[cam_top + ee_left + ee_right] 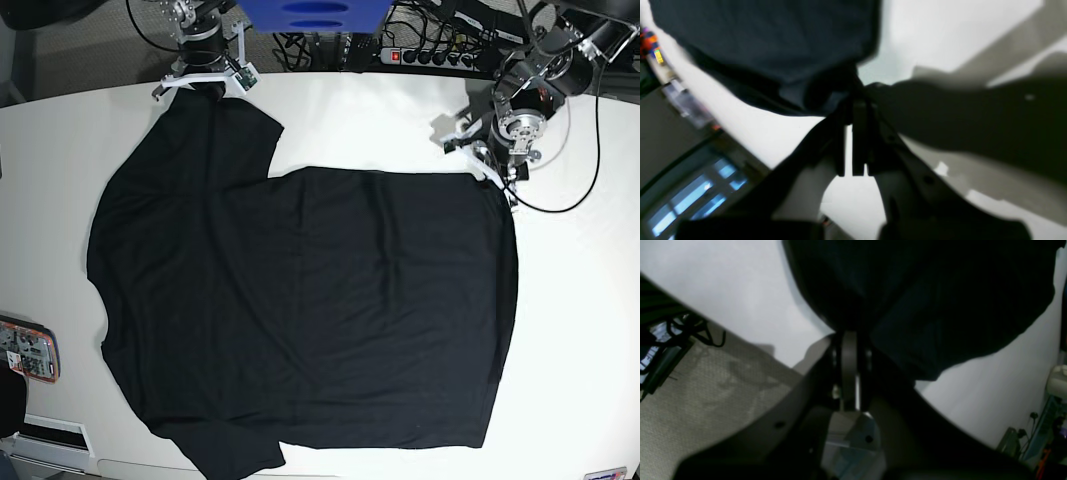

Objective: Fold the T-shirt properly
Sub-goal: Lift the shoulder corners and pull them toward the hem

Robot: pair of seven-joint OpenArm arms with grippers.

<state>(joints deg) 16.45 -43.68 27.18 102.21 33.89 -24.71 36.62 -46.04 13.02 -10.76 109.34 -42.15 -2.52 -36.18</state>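
Observation:
The black T-shirt [300, 310] lies spread flat across the white table [580, 300]. One sleeve reaches toward the far left and another lies at the near edge. My left gripper [492, 170] is at the shirt's far right corner. In the left wrist view it [855, 96] is shut, with dark cloth [773, 43] pinched between its fingers. My right gripper [205, 88] is at the tip of the far-left sleeve. In the right wrist view it [849, 335] is shut on the shirt's edge [923, 306], which hides its fingertips.
A colourful flat object [25, 350] lies at the table's left edge. Behind the table are a power strip [440, 55], cables and a blue part [315, 12]. A black cable [570, 200] loops over the table by the left arm. The table's front edge runs just below the shirt.

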